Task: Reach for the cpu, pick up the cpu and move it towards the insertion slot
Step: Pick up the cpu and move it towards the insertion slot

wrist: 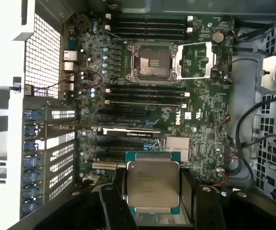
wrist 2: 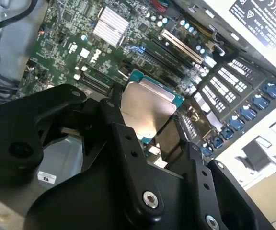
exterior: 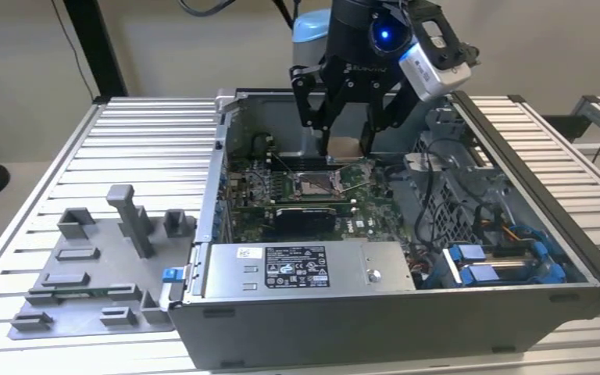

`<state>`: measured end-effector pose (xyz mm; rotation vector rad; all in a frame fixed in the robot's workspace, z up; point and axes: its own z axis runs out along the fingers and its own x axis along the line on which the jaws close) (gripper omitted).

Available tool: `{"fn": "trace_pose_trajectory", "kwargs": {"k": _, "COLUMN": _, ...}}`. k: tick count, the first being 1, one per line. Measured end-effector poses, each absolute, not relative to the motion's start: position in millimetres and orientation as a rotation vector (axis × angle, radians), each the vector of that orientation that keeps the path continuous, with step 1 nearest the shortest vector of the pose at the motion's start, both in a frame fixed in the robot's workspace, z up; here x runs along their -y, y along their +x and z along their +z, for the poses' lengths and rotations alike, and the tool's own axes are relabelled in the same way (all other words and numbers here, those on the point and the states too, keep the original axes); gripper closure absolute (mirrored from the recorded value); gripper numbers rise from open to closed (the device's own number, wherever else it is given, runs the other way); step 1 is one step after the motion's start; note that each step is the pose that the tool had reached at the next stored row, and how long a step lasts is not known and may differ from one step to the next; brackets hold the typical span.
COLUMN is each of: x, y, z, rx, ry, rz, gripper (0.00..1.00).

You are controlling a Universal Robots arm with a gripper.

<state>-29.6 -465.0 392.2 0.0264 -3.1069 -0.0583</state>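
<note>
First wrist view: gripper (wrist: 152, 201) clamped on the cpu (wrist: 152, 186) at lower centre of frame; insertion slot (wrist: 153, 63) lies upper centre, well apart, on the green board.

silver cpu (wrist: 152, 187), green circuit board (wrist: 202, 103)

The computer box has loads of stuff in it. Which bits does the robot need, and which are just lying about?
Needed:
cpu, held in the gripper
insertion slot

Just lying about:
grey fixture tray
blue cable clips
silver heatsink
</note>
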Motion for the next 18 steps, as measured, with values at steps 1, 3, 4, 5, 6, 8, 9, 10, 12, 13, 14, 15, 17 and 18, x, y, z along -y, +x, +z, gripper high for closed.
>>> {"fn": "trace_pose_trajectory", "kwargs": {"k": 1, "x": 465.0, "y": -29.6, "z": 392.1, "rx": 3.107, "ry": 0.025, "rz": -0.058, "gripper": 1.0}}
{"fn": "trace_pose_trajectory", "kwargs": {"k": 3, "x": 465.0, "y": -29.6, "z": 391.8, "rx": 3.107, "ry": 0.014, "rz": -0.058, "gripper": 1.0}}
{"fn": "trace_pose_trajectory", "kwargs": {"k": 4, "x": 464.7, "y": -29.7, "z": 391.5, "rx": 3.107, "ry": 0.001, "rz": -0.059, "gripper": 1.0}}
{"fn": "trace_pose_trajectory", "kwargs": {"k": 5, "x": 464.2, "y": -29.7, "z": 391.4, "rx": 3.107, "ry": -0.006, "rz": -0.059, "gripper": 1.0}}
{"fn": "trace_pose_trajectory", "kwargs": {"k": 6, "x": 463.0, "y": -29.7, "z": 391.4, "rx": 3.107, "ry": -0.011, "rz": -0.059, "gripper": 1.0}}
{"fn": "trace_pose_trajectory", "kwargs": {"k": 8, "x": 459.1, "y": -29.7, "z": 391.2, "rx": 3.107, "ry": -0.014, "rz": -0.059, "gripper": 1.0}}
{"fn": "trace_pose_trajectory", "kwargs": {"k": 9, "x": 454.0, "y": -29.7, "z": 391.1, "rx": 3.107, "ry": -0.016, "rz": -0.059, "gripper": 1.0}}
{"fn": "trace_pose_trajectory", "kwargs": {"k": 10, "x": 450.7, "y": -29.7, "z": 390.9, "rx": 3.107, "ry": -0.016, "rz": -0.059, "gripper": 1.0}}
{"fn": "trace_pose_trajectory", "kwargs": {"k": 12, "x": 444.2, "y": -29.7, "z": 390.7, "rx": 3.107, "ry": -0.016, "rz": -0.059, "gripper": 1.0}}
{"fn": "trace_pose_trajectory", "kwargs": {"k": 13, "x": 440.8, "y": -29.7, "z": 390.6, "rx": 3.107, "ry": -0.016, "rz": -0.059, "gripper": 1.0}}
{"fn": "trace_pose_trajectory", "kwargs": {"k": 14, "x": 437.4, "y": -29.7, "z": 390.5, "rx": 3.107, "ry": -0.016, "rz": -0.059, "gripper": 1.0}}
{"fn": "trace_pose_trajectory", "kwargs": {"k": 15, "x": 433.8, "y": -29.7, "z": 390.4, "rx": 3.107, "ry": -0.016, "rz": -0.059, "gripper": 1.0}}
{"fn": "trace_pose_trajectory", "kwargs": {"k": 17, "x": 426.5, "y": -29.7, "z": 390.2, "rx": 3.107, "ry": -0.016, "rz": -0.059, "gripper": 1.0}}
{"fn": "trace_pose_trajectory", "kwargs": {"k": 18, "x": 422.4, "y": -29.6, "z": 390.1, "rx": 3.107, "ry": -0.016, "rz": -0.059, "gripper": 1.0}}
